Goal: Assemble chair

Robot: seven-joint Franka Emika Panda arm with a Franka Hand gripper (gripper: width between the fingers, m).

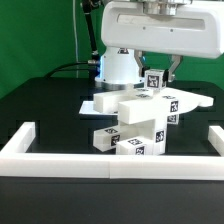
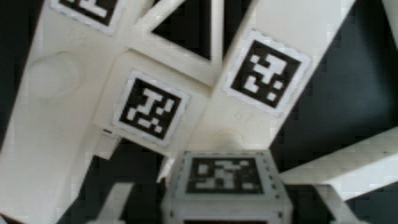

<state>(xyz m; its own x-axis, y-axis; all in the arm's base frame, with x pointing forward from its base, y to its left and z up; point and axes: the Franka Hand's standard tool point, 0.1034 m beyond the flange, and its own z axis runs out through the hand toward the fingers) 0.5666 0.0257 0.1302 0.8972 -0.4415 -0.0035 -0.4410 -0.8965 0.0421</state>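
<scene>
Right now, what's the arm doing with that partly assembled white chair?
The Panda arm hangs low over a partly assembled white chair in the middle of the black table. Its fingers sit at the top of the chair, gripping a small tagged block. No finished chair yet. The marker board lies behind the chair, and the border wall runs in front.

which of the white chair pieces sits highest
The small tagged block held in the gripper. It tops the chair, while the other pieces lie lower, under and around it.
</scene>
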